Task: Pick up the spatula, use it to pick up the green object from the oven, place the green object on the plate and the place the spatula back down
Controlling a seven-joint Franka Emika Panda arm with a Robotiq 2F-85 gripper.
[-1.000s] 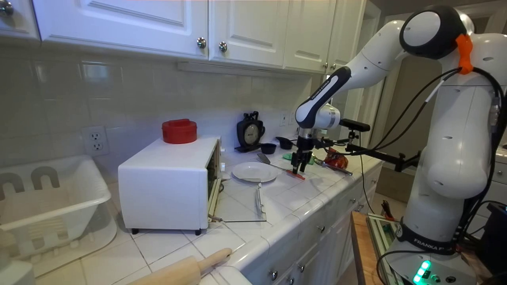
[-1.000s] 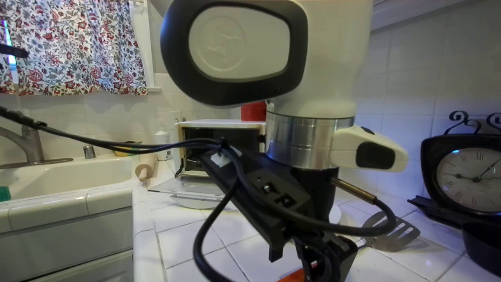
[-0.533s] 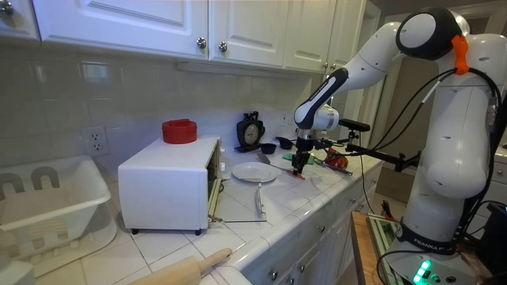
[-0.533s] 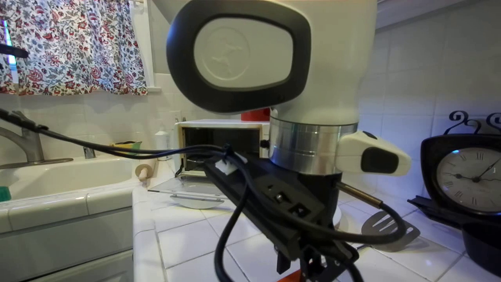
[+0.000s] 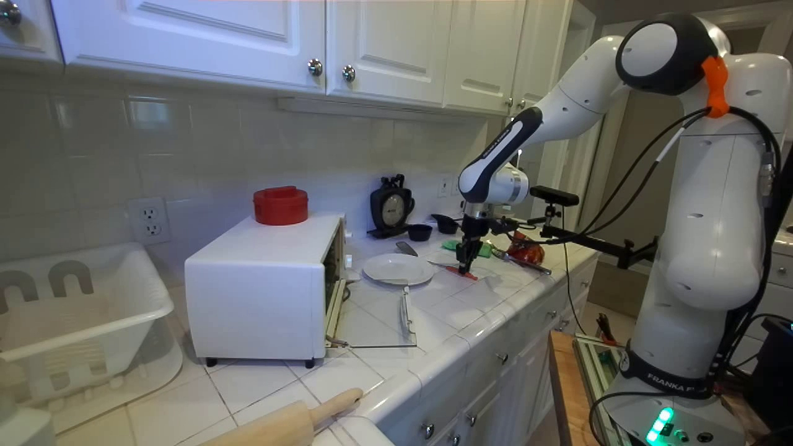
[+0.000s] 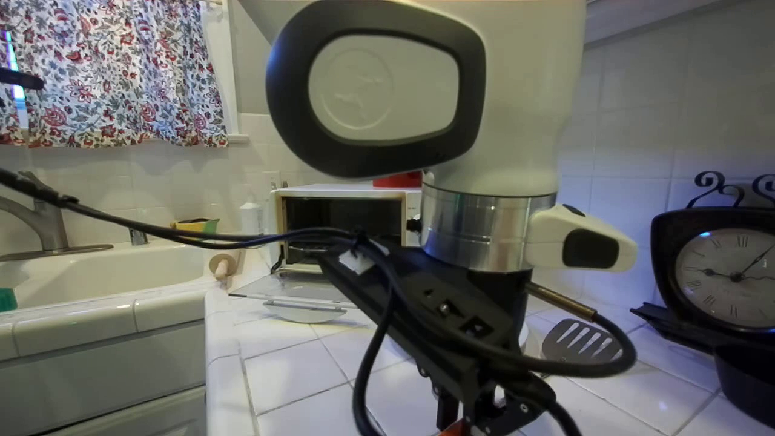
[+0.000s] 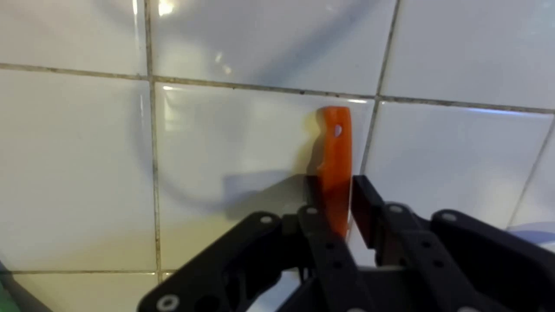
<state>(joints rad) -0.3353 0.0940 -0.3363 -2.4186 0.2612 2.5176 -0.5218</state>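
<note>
The spatula lies on the tiled counter. Its orange-red handle runs between the fingers in the wrist view, and its grey slotted blade shows beneath a cable. My gripper is down at the counter, its jaws drawn in around the handle; the left finger lies against it, the right one right alongside with only a sliver of light. The white plate sits near the blade. The white oven stands with its glass door lowered. Its inside looks dark, and the green object does not show in it.
A red container tops the oven. A flat green item, black cups and a red bag lie around the arm. A clock leans by the wall. The rolling pin and dish rack are nearer that camera.
My gripper has lowered slightly and its jaws have come together around the handle. The spatula has turned a little, its blade shifting toward the plate.
</note>
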